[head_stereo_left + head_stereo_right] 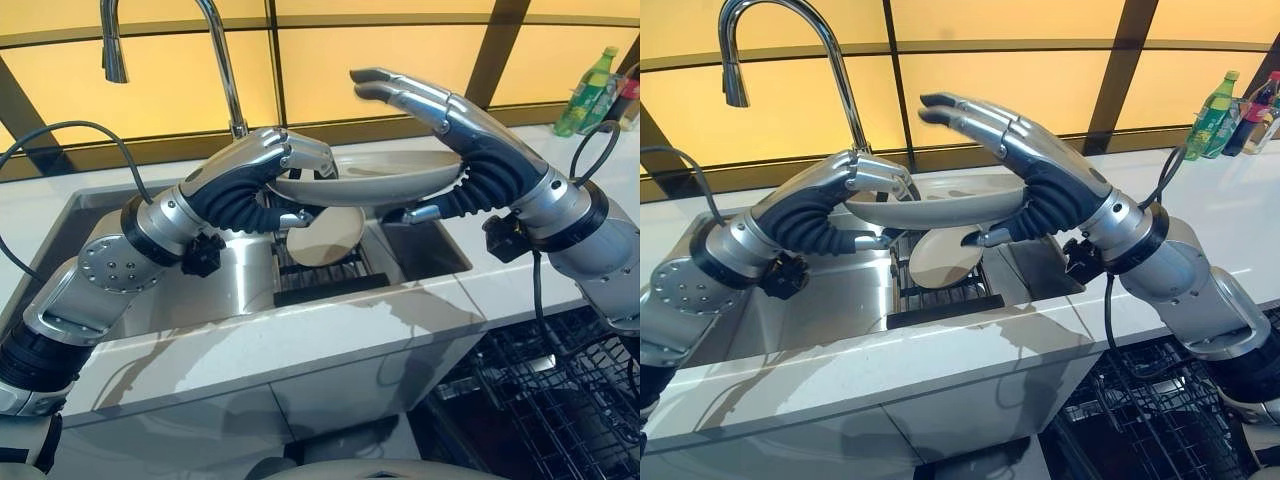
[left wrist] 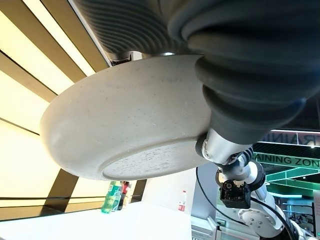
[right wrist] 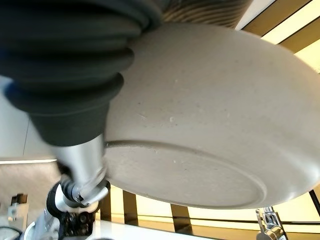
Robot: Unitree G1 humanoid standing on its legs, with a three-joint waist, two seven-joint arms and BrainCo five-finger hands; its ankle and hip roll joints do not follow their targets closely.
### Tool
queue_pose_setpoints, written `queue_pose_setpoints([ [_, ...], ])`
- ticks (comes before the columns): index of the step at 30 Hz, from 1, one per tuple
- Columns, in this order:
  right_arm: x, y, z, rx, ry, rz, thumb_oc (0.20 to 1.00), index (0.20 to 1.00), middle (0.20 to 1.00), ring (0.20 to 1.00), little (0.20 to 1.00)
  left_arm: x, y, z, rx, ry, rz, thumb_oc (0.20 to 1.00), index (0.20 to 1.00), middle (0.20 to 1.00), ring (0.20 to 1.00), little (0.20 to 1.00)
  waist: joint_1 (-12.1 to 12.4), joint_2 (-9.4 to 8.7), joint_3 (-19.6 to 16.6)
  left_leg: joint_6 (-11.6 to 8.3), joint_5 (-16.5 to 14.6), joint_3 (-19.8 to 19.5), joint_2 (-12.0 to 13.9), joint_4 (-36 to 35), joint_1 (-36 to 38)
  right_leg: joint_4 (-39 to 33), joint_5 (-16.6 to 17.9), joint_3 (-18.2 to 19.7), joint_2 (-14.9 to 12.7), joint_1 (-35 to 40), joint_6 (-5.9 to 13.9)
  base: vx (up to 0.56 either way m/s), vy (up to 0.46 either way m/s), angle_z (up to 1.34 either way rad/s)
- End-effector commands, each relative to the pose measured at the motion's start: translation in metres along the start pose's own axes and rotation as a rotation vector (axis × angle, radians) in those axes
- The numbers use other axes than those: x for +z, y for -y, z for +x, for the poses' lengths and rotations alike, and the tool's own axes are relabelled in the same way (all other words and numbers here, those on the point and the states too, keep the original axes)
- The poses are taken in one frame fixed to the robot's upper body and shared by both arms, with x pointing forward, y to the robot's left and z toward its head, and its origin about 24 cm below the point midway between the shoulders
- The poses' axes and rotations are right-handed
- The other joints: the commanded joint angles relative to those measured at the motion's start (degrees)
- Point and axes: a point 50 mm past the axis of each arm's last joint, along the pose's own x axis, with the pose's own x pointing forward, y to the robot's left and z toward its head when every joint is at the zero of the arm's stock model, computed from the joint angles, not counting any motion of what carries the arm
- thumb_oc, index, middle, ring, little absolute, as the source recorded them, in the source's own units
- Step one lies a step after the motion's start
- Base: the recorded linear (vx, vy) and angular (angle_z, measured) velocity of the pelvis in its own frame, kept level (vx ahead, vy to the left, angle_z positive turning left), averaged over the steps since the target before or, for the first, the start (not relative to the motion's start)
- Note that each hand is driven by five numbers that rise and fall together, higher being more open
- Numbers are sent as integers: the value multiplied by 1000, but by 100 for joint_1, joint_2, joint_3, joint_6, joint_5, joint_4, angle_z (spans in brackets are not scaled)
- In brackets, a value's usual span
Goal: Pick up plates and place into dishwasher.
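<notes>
Plate: pale beige-grey, faintly speckled underside. Second plate in the sink: same beige. Sink: brushed steel grey; tap polished chrome. Counter: white. Wall panels: warm yellow, divided by dark brown bars. Bottle: green. Dishwasher rack: black wire grid. Left hand and right hand: silver fingers, dark ribbed covers.

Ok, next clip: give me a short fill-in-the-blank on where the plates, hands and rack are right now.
1. The raised plate is held above the ____.
2. The left hand grips the plate's rim while the right hand's upper fingers point straight, so that hand's state is ____.
3. A second plate stands on edge in a dark ____ inside the sink.
4. The dishwasher rack sits low on the robot's ____ side.

Missing: sink; open; rack; right
</notes>
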Motion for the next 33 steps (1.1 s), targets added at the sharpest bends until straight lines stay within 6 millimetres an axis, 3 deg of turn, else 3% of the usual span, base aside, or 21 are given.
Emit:
queue_pose_setpoints([
  [1, 13, 0, 9, 11, 94, -18, 200, 200, 200, 200, 200, 15, -18, 1, 139, 92, -55, 200, 200, 200, 200, 200, 134, 67, -377, -182, -1082, 71, 306, 102, 698, 107, 792, 282, -166, -909, 247, 0, 0, 0],
  [17, 8, -2, 5, 91, 43, 14, 200, 200, 200, 200, 200, 15, -20, -3, 174, 87, -36, 200, 200, 200, 200, 200, 139, 36, -390, -183, -1050, 63, 307, 88, 681, 99, 795, 295, -142, -896, 233, -11, 3, 0],
  [23, 2, 6, 3, -121, 27, 23, 200, 200, 200, 200, 200, 5, -19, -9, 285, 25, -114, 200, 200, 200, 200, 200, 150, 34, -355, -186, -1052, 72, 336, 95, 686, 127, 766, 269, -117, -885, 204, -36, 8, 0],
  [24, -1, 7, 1, -160, 14, 21, 200, 200, 200, 200, 200, 2, -17, -12, 312, 9, -147, 391, 391, 391, 391, 391, 150, 36, -349, -177, -1060, 65, 334, 92, 692, 126, 763, 274, -111, -881, 200, -31, 7, -1],
  [25, -5, 8, -3, -212, -8, 14, 200, 200, 200, 200, 200, -2, -12, -15, 338, -12, -193, 1000, 1000, 1000, 1000, 1000, 136, 41, -332, -168, -1073, 60, 335, 95, 692, 128, 753, 284, -106, -884, 198, -56, 9, -1],
  [33, -18, 14, -30, -364, -126, -51, 200, 200, 200, 200, 200, -13, -7, -29, 512, -83, -296, 1000, 1000, 1000, 1000, 1000, -16, 48, -313, -147, -1082, 136, 351, 105, 675, 151, 776, 438, -83, -977, 208, -28, 11, -7],
])
